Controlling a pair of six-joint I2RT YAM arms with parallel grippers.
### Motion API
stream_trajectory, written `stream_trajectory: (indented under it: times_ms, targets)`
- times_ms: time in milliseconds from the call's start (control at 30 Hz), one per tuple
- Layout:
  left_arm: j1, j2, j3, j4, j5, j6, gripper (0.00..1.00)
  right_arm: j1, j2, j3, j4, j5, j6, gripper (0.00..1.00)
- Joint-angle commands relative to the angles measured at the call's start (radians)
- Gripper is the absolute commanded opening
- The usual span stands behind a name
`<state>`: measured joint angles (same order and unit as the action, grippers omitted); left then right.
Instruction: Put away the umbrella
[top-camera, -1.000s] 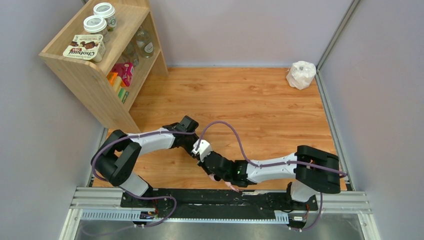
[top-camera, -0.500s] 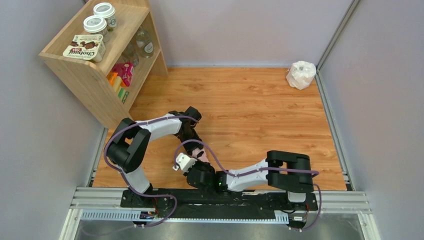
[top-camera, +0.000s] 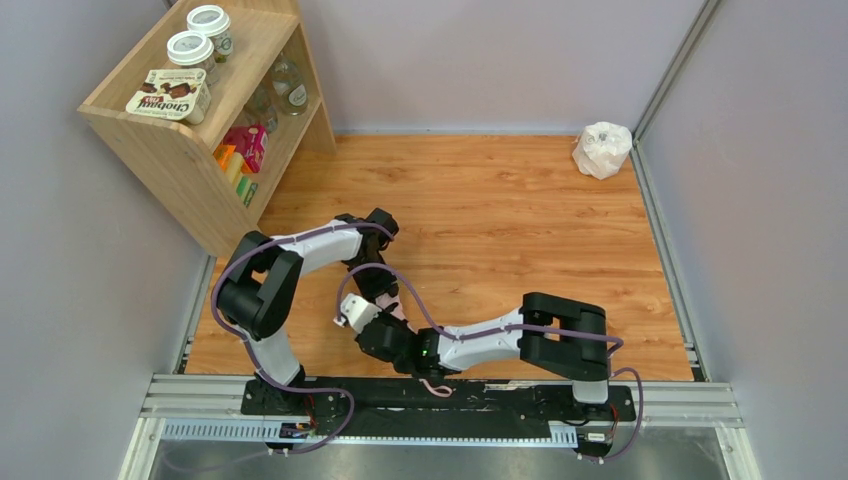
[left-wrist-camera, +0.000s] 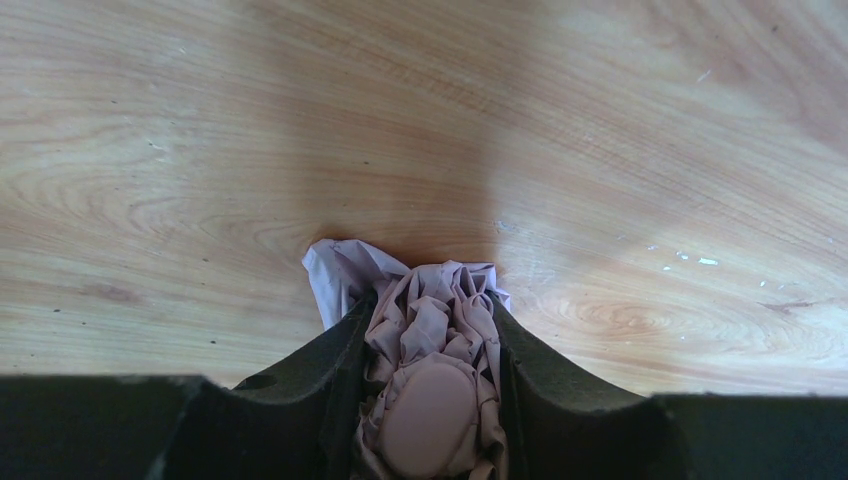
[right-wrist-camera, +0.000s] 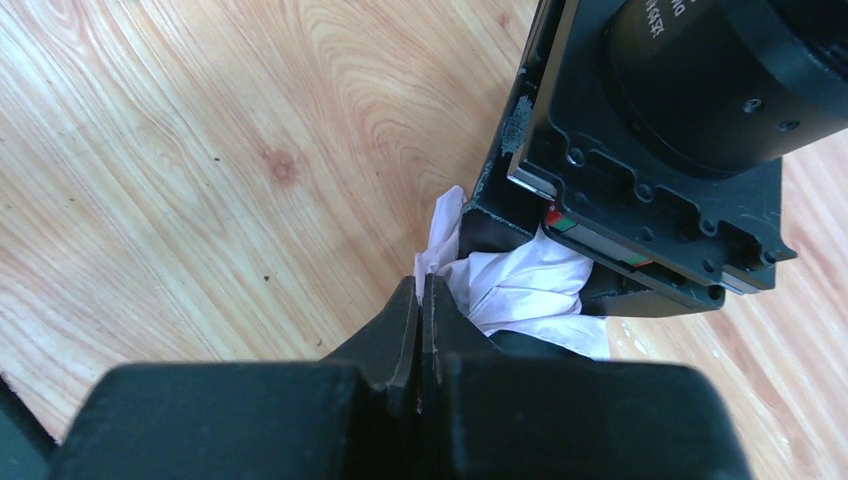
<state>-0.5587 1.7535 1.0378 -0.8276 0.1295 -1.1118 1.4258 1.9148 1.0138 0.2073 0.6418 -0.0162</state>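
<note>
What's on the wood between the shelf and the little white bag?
Nothing. The top view shows only bare wooden tabletop between the shelf and the white bag.

Right gripper (right-wrist-camera: 421, 300) farther left (umbrella (left-wrist-camera: 430, 340) too)

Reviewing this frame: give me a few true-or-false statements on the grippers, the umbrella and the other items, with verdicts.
1. The left gripper is clamped on bunched pink fabric of the umbrella. True.
2. The right gripper is wide open. False: its fingers are nearly together, pinching a fold of the fabric.
3. Two white-lidded jars stand on top of the shelf. True.
4. The white bag sits on that shelf. False: it lies on the table, in the far right corner.
</note>
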Motion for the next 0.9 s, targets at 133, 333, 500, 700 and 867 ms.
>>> stream_trajectory:
  times_ms: [133, 333, 500, 700, 867]
  targets:
    - [0.016, 0.035, -0.012, -0.242, -0.042, 0.047, 0.0, -0.114, 0.124, -0.09, -0.298, -0.346, 0.14, 0.03]
    - [0.019, 0.067, 0.001, -0.245, -0.028, 0.05, 0.0, -0.12, 0.196, -0.047, -0.364, -0.35, 0.15, 0.06]
    - [0.022, 0.07, 0.013, -0.266, -0.048, 0.056, 0.0, -0.152, 0.237, -0.012, -0.428, -0.326, 0.188, 0.08]
    - [0.028, 0.052, -0.001, -0.262, -0.059, 0.04, 0.0, -0.12, 0.188, -0.014, -0.476, -0.24, 0.226, 0.16]
    - [0.043, 0.05, -0.025, -0.225, -0.019, 0.03, 0.0, -0.065, 0.123, -0.052, -0.49, -0.195, 0.245, 0.23]
